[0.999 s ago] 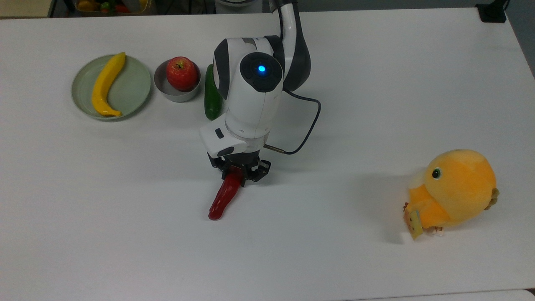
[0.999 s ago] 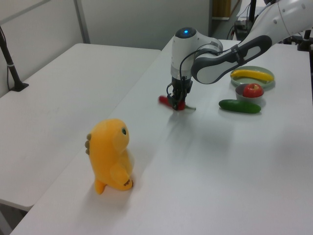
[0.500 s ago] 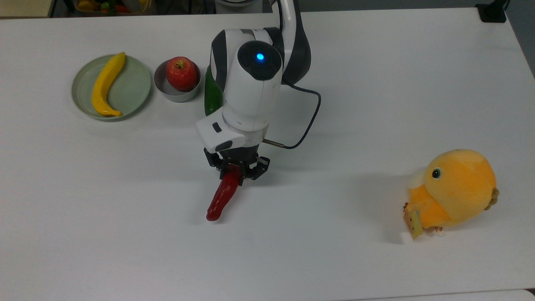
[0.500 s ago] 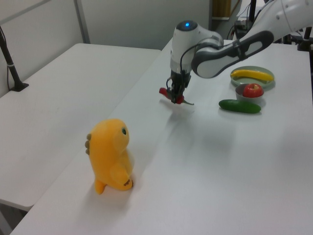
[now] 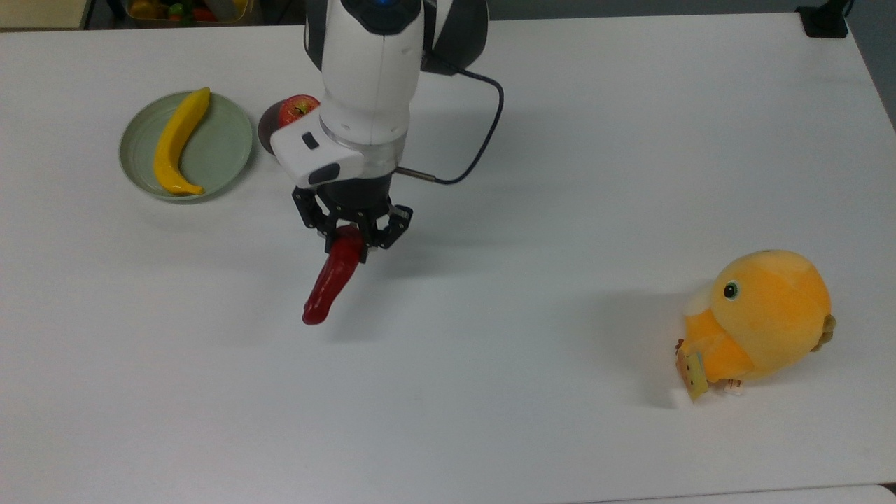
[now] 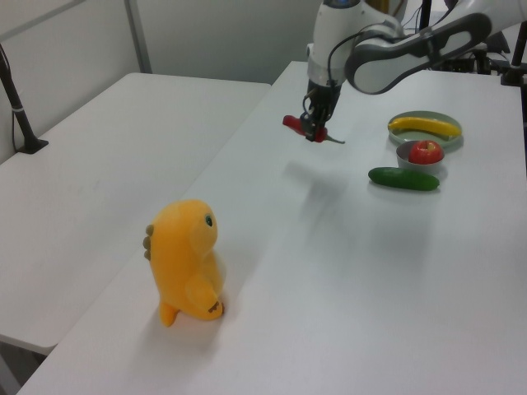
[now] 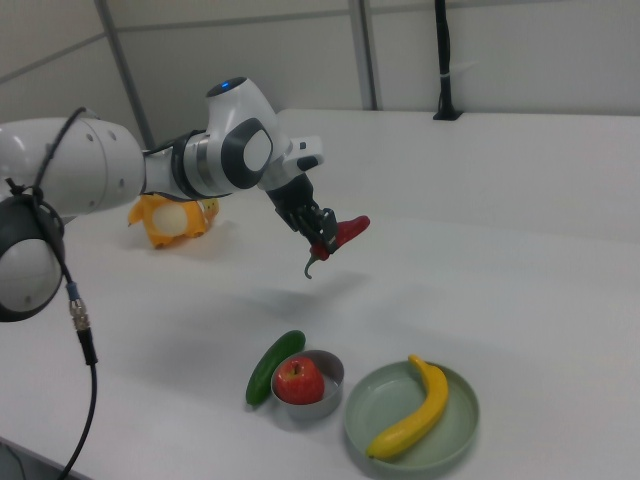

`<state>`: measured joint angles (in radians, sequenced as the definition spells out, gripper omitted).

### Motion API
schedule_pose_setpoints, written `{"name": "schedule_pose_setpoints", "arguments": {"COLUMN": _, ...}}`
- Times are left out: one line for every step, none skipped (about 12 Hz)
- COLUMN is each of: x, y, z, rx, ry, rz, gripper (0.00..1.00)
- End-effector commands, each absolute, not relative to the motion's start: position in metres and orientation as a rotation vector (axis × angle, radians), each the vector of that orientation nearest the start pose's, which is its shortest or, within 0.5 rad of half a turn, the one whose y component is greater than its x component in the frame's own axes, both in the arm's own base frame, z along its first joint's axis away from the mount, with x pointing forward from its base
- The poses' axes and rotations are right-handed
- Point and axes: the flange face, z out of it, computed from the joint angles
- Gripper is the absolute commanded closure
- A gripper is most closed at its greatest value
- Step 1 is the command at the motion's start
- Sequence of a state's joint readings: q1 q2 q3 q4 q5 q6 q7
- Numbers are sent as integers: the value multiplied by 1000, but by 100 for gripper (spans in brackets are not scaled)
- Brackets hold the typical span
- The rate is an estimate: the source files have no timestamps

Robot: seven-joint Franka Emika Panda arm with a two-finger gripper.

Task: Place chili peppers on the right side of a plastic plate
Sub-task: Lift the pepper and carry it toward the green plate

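claw: holding chili pepper | up off table, away from plastic plate | banana on plate

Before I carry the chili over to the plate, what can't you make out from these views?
- Top view: the arm covers the cucumber entirely, plus most of the grey bowl and part of the apple.
- Top view: the end effector covers the chili pepper's stem end; the curved stem is seen in the right view.
- Top view: the banana hides the plastic plate's surface beneath it.
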<state>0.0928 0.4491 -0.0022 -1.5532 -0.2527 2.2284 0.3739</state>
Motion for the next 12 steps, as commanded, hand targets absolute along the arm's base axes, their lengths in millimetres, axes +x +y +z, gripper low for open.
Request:
{"name": "schedule_pose_setpoints", "arguments": {"x": 651, "y": 29, "z": 432, "rx": -3283, "ry": 118, "rz": -363, "gripper": 98}}
{"name": "schedule_pose_setpoints", "arguments": {"x": 642, "y": 17, "z": 442, "rx": -3295, "ry": 73, "rz": -353, "gripper": 98}}
{"name": "schedule_pose_setpoints", "arguments": {"x": 634, "y": -2, "z": 447, "rx": -3313, "ry": 25, "rz": -290, "gripper": 98}}
{"name": "schedule_pose_setpoints", "arguments": {"x": 627, "y": -24, "z": 450, "rx": -3312, "ry": -46, "rz": -239, "gripper": 98}}
{"name": "schedule_pose_setpoints", "arguments": {"x": 620, "y": -49, "z": 454, "rx": -3308, "ry": -98, "rz": -187, "gripper": 98}}
{"name": "schedule_pose_setpoints", "arguments": {"x": 616, "y": -75, "z": 455, "rx": -3305, "ry": -134, "rz": -154, "gripper": 98}}
{"name": "schedule_pose_setpoints", "arguments": {"x": 613, "y": -99, "z": 456, "rx": -3312, "ry": -167, "rz": -137, "gripper": 98}}
{"name": "schedule_pose_setpoints", "arguments": {"x": 608, "y": -126, "z": 453, "rx": -3318, "ry": -230, "rz": -110, "gripper": 98}}
{"name": "schedule_pose_setpoints", "arguments": {"x": 601, "y": -159, "z": 452, "rx": -3324, "ry": -296, "rz": -85, "gripper": 98}}
{"name": "schedule_pose_setpoints", "arguments": {"x": 593, "y": -188, "z": 452, "rx": -3334, "ry": -319, "rz": -61, "gripper": 98}}
{"name": "schedule_pose_setpoints", "arguments": {"x": 583, "y": -217, "z": 450, "rx": -3339, "ry": -335, "rz": -35, "gripper": 98}}
{"name": "schedule_pose_setpoints", "arguments": {"x": 574, "y": -238, "z": 449, "rx": -3341, "ry": -357, "rz": -10, "gripper": 98}}
